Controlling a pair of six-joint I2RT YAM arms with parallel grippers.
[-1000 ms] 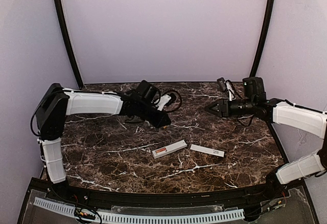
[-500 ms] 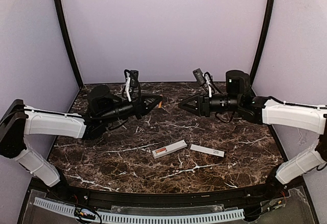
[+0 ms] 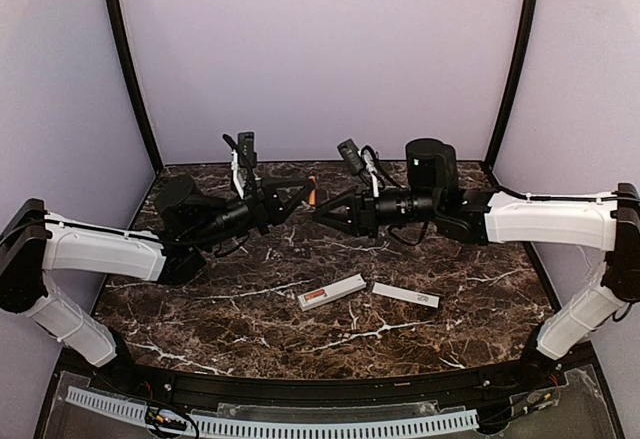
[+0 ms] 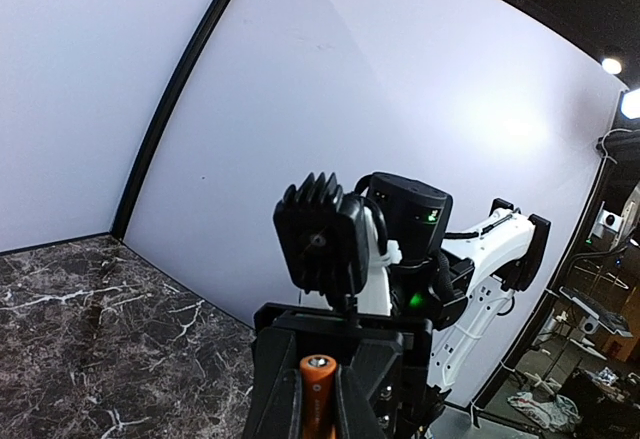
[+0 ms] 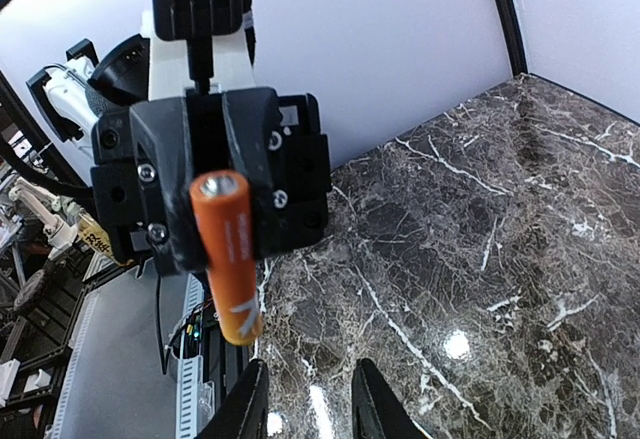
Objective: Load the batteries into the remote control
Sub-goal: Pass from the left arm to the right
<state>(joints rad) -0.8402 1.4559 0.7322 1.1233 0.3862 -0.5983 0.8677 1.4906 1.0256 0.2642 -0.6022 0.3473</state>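
One of the batteries (image 3: pixel 314 197), an orange-red cylinder, is held in the air over the back middle of the table, with my left gripper (image 3: pixel 303 196) shut on it. It stands upright between the fingers in the left wrist view, battery (image 4: pixel 318 399) and left gripper (image 4: pixel 318 371). My right gripper (image 3: pixel 323 209) faces it tip to tip. In the right wrist view the battery (image 5: pixel 229 254) hangs just ahead and left of my right gripper (image 5: pixel 305 407), which is open and empty. The white remote control (image 3: pixel 333 290) lies on the table, an orange-red patch near its left end.
A thin flat white cover strip (image 3: pixel 405 295) lies just right of the remote. The dark marble table (image 3: pixel 200 299) ends at a black front edge. Purple walls and black corner posts close in the back and sides.
The right arm has swung in towards the left one over the back middle. The left gripper has carried the battery up. The right gripper has moved left and its fingers have narrowed.
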